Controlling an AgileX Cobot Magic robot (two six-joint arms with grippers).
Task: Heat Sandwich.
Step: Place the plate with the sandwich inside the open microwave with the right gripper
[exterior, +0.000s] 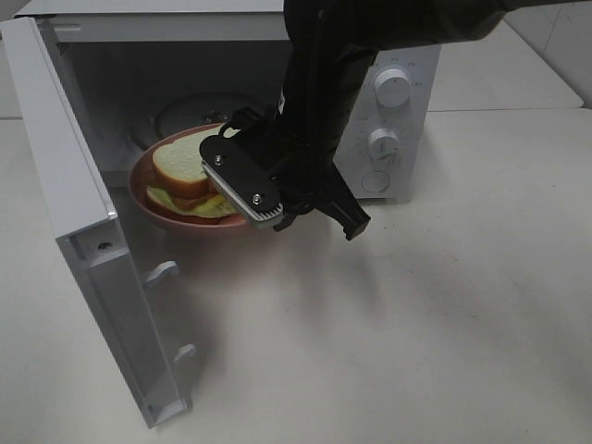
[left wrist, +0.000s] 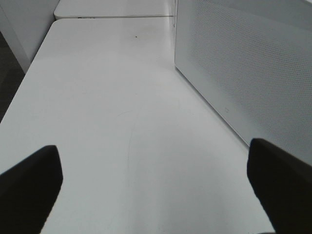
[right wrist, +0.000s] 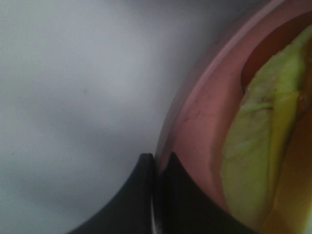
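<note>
Facing a white microwave (exterior: 398,83) on the white tabletop (exterior: 416,324), its door (exterior: 83,213) swung wide open. Holding the left fingers (left wrist: 29,185) spread far apart above bare tabletop, near a dotted white panel (left wrist: 243,63), touching nothing. Pinching the near rim of the pink plate (exterior: 148,199) with the right fingers (right wrist: 131,200) closed tight. Bearing the sandwich (exterior: 190,171) on that plate at the mouth of the microwave cavity, green filling sticking out.

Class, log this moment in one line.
right claw: shut on plate rim | sandwich: on plate at open microwave | left claw: open, empty
</note>
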